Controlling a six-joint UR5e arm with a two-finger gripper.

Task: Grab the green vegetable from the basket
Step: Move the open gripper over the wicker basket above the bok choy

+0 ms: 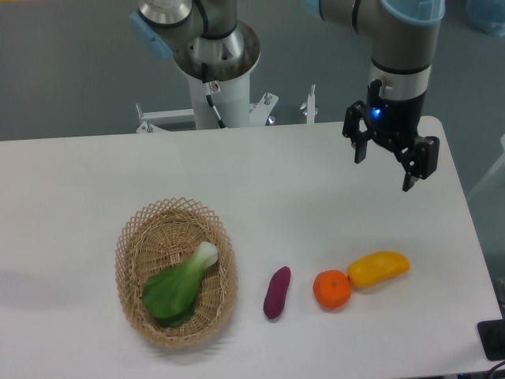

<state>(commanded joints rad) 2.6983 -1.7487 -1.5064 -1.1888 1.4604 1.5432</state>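
Observation:
The green vegetable [178, 286] has broad green leaves and a short white stem that points up and to the right. It lies inside the tan wicker basket [136, 237] at the front left of the table. My gripper [385, 173] hangs open and empty above the back right of the table, far to the right of the basket and well above the surface.
A purple sweet potato [277, 292] lies right of the basket. An orange [331, 289] and a yellow mango-like fruit [379, 268] lie further right, touching each other. The robot base [213, 71] stands behind the table's back edge.

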